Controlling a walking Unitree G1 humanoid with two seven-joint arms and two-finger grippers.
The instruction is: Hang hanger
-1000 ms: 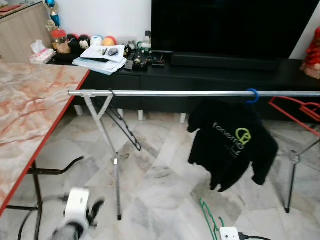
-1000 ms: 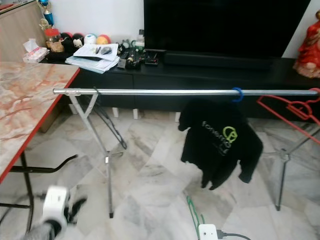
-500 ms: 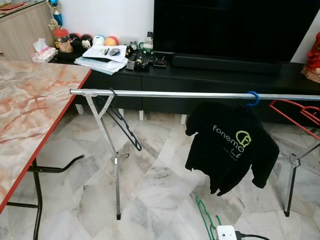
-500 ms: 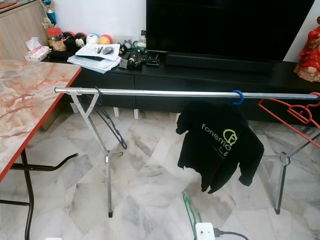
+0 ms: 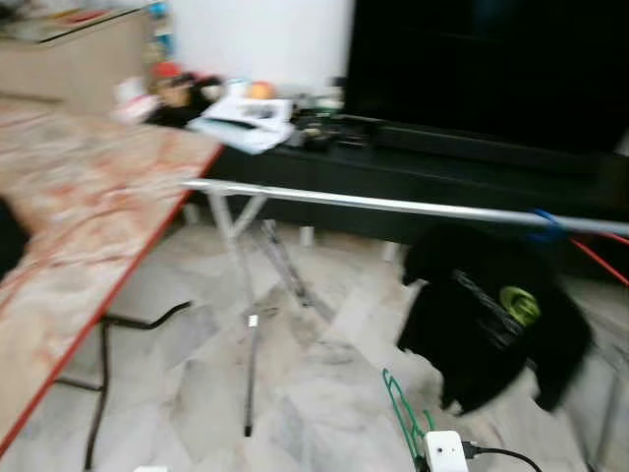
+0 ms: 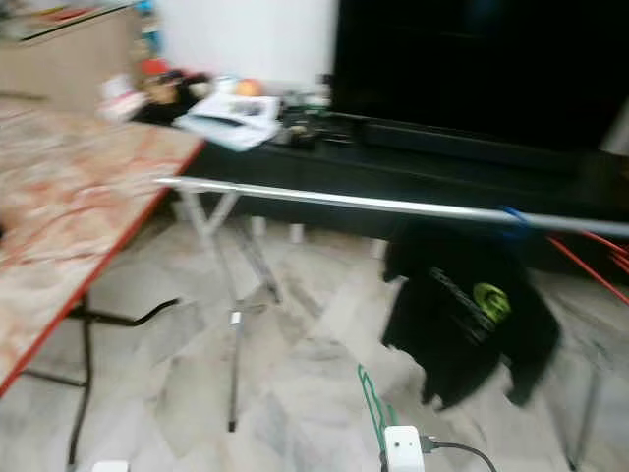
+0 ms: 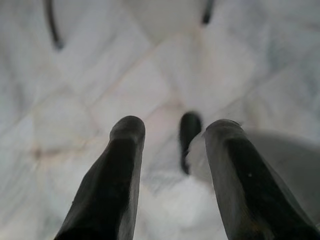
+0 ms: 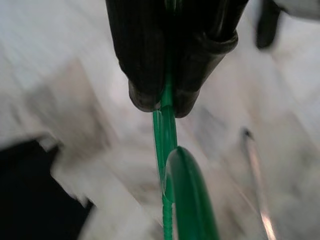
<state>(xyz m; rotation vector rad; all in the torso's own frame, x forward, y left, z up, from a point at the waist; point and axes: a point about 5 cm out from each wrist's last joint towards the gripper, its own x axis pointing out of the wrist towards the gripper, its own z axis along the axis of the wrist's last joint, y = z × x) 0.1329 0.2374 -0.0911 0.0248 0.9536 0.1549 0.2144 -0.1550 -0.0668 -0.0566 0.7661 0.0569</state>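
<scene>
From my head camera, blurred, I look down on a silver clothes rail [image 5: 393,205] running across the room on a folding stand. A black T-shirt [image 5: 491,315] with a green logo hangs from it on a blue hook [image 5: 543,224] towards my right, and a red hanger [image 6: 590,261] hangs further right. A marble-patterned table with a red edge [image 5: 88,236] stands on my left; behind the rail is a low black TV cabinet [image 6: 413,162] with papers and small clutter on top. I make out no container with contents. Low in front of me the green hanger [image 5: 401,413] rises from my right wrist, thin and looped, below the rail and not touching it.

In my left wrist view, my left gripper [image 7: 175,131] has its two black fingers spread apart with nothing between them, over the pale marble floor [image 7: 125,75].

In my right wrist view, my right gripper [image 8: 165,102] is clenched on the green hanger, a glossy green plastic bar pinched between the fingertips [image 8: 142,97] with its curved hook in front.
</scene>
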